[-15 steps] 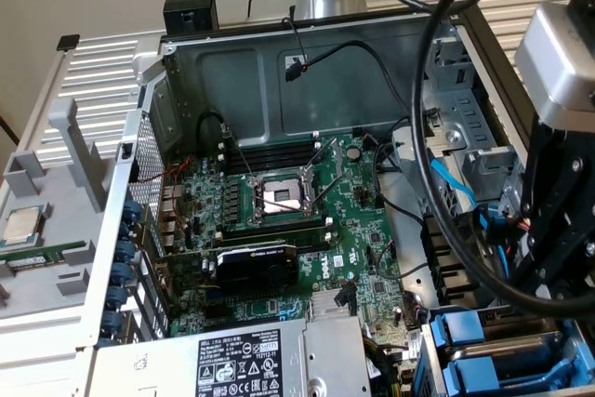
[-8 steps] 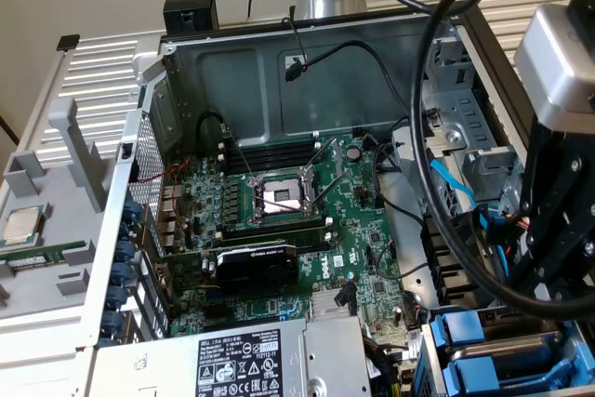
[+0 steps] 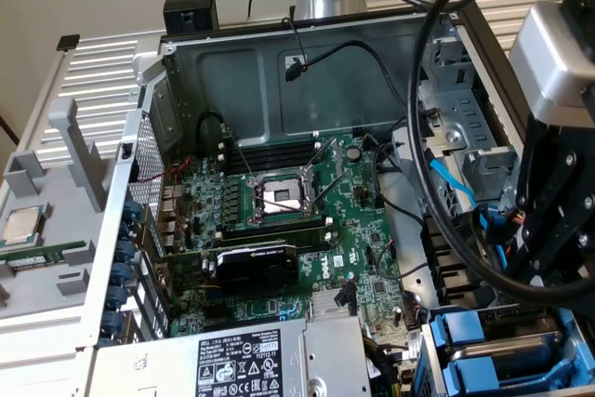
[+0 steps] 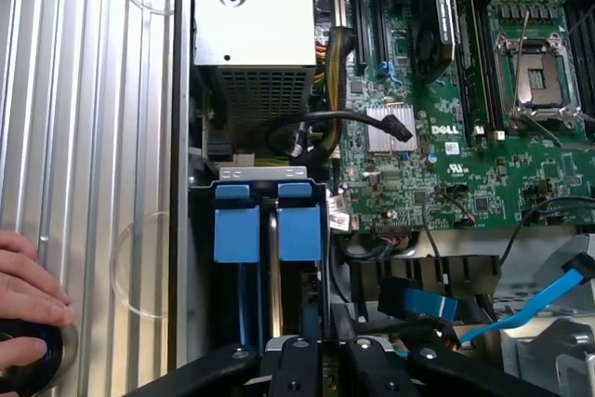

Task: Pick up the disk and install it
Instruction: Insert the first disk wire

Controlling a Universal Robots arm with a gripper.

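While the black link-armed gripper [image 3: 556, 248] [image 4: 322, 360] is hanging over the drive-cage corner of the open grey metal computer case [image 3: 307, 53], its fingers are sitting pinched nearly together, with nothing showing between them. The rectangular disk [image 3: 462, 334] [image 4: 300, 230], clipped in a bright blue plastic carrier frame, is standing edge-up in a cage slot just ahead of the gripper; can't tell if the fingers are touching it. A second blue plastic carrier [image 3: 476, 380] [image 4: 236, 234] is sitting just beside the disk in the same cage. Past the cage from the gripper, a silver perforated power supply box [image 3: 251, 360] [image 4: 253, 6] is lying next to the green motherboard [image 3: 279, 230] [image 4: 465, 165], which is carrying an open square processor socket [image 3: 279, 197] [image 4: 539, 72] and a black graphics card [image 3: 256, 262] [image 4: 437, 16]. A flat blue cable [image 3: 453, 183] [image 4: 539, 309] is trailing near the gripper, to one side of it. Outside the case wall, a person's hand [image 4: 28, 299] is resting on a round black object [image 4: 28, 360] on the ribbed grey tabletop [image 4: 84, 137]. Well apart from the gripper, across the case, a small square silver processor chip [image 3: 20, 225] and a narrow green memory stick [image 3: 42, 253] are lying on a grey plastic tray [image 3: 74, 146].
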